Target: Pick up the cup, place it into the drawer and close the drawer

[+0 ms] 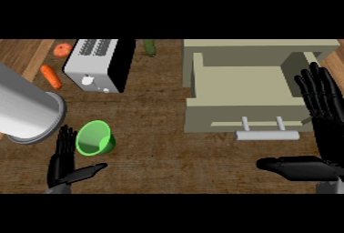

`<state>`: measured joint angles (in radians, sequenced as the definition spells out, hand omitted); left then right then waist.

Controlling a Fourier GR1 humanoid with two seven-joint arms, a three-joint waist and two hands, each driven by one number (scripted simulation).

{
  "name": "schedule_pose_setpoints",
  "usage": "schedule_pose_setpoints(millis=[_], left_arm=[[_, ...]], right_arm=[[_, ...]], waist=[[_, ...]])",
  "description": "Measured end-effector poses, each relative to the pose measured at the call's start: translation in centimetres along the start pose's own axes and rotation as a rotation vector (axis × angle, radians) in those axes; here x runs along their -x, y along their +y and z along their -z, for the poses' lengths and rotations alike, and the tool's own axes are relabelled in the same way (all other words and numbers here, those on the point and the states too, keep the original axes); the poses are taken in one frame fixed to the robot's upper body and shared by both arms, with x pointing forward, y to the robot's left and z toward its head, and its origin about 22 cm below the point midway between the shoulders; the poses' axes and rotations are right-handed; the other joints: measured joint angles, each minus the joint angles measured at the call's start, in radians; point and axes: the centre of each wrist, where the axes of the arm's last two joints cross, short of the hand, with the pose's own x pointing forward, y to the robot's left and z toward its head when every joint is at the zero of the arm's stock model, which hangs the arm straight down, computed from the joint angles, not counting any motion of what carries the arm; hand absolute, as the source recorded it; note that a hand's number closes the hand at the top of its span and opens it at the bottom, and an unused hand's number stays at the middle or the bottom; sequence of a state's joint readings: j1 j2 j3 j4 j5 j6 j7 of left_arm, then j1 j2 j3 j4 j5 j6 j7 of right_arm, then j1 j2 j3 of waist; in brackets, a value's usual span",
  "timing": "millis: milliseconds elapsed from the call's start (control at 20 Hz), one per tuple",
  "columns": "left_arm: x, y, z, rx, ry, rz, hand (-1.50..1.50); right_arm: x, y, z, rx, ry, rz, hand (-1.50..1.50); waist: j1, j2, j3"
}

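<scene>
The left hand (62, 164), fingers wide, is hovering just beside the green cup (94, 138), the pickup step, and next needs to curl round it, while the right hand (328, 141) is resting open by the open drawer (228, 119).

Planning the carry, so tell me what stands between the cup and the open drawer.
Nothing visible does. Only bare counter lies between the cup and the drawer. The toaster stands farther back, off that line; the left hand is right beside the cup.
</scene>
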<state>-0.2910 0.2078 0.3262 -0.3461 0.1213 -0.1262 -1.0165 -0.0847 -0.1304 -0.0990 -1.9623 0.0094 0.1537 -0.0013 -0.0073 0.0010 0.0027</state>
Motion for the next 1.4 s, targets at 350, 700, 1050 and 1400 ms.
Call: schedule_pose_setpoints(millis=[350,700,1050,1400], left_arm=[[-0.1,-0.2,1.0,0.009,0.02,-0.008,-1.5],[-0.3,-1.5,2.3,0.032,0.012,-0.072,-1.5],[0.0,-3.2,2.2,0.085,0.011,-0.149,1.5],[-0.4,-4.3,3.2,0.143,0.005,-0.24,1.5]], right_arm=[[0.0,0.2,-0.4,-0.003,0.001,0.009,-1.5],[0.4,0.9,-0.1,-0.013,0.013,0.014,-1.5],[0.8,0.1,-0.3,-0.011,0.011,0.02,-1.5],[1.2,0.1,-0.2,-0.021,0.019,0.023,-1.5]], waist=[[-0.004,0.001,0.001],[-0.008,0.004,-0.004],[-0.008,0.005,-0.005],[-0.009,0.005,-0.005]])
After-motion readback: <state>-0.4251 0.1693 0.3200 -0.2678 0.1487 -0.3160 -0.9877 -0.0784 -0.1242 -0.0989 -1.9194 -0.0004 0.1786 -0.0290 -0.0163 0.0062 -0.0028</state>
